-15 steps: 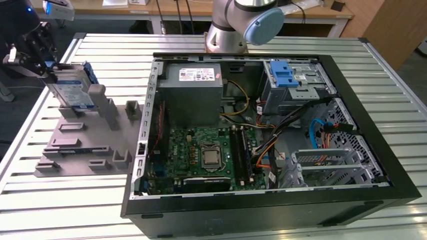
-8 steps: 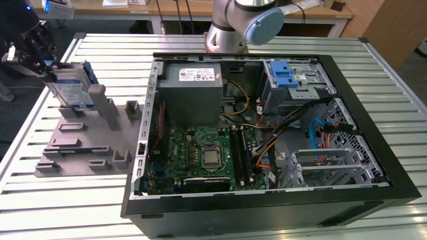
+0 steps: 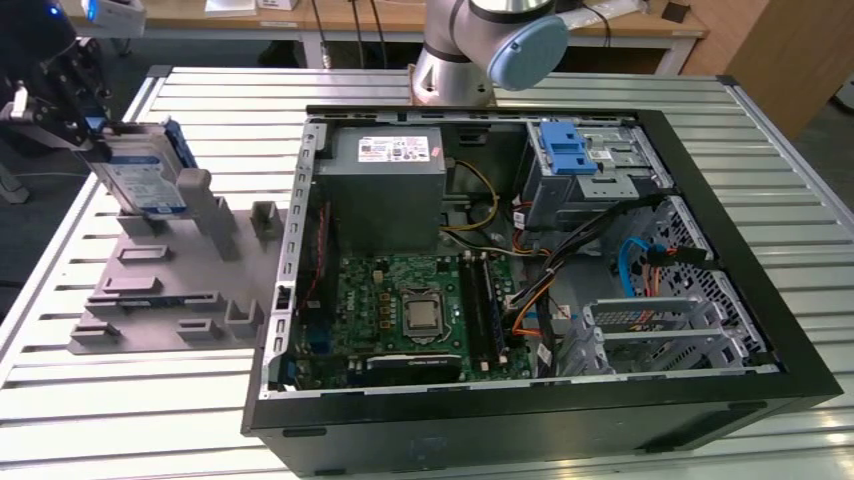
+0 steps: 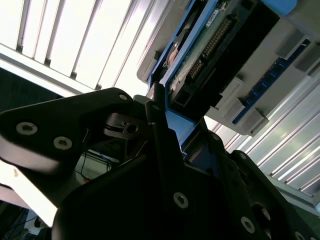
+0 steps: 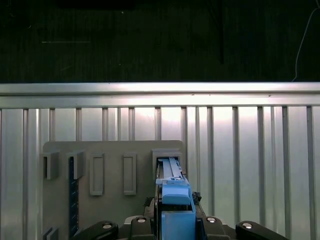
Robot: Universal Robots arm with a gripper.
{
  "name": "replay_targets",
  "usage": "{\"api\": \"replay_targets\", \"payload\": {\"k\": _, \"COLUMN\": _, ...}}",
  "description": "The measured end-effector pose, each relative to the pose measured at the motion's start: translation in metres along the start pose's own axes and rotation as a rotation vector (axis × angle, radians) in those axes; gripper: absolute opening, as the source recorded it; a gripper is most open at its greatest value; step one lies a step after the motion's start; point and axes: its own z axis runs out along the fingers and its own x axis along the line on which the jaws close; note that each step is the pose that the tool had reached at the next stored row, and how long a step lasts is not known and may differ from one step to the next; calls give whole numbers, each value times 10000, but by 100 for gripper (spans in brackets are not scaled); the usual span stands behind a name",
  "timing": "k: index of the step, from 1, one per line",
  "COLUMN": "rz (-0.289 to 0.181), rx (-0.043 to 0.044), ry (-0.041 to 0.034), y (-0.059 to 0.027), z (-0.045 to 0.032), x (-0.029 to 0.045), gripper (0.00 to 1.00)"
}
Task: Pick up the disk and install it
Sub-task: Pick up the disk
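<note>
Disk (image 3: pixel 144 172) is being gripped upright on edge, its blue carrier being pinched between the narrowly set fingers of the gripper (image 5: pixel 177 216). It is being held at the tall post of the grey fixture plate (image 3: pixel 160 292) on the slatted table (image 3: pixel 80 400), at the exterior view's left, outside the open computer case (image 3: pixel 750 335). Whether its lower edge is touching the plate cannot be told.
</note>
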Motion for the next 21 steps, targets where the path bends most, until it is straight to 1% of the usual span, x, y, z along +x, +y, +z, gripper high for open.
{"api": "replay_targets", "payload": {"k": 21, "rz": 0, "rx": 0, "ry": 1, "y": 1, "z": -83, "x": -3, "gripper": 36}}
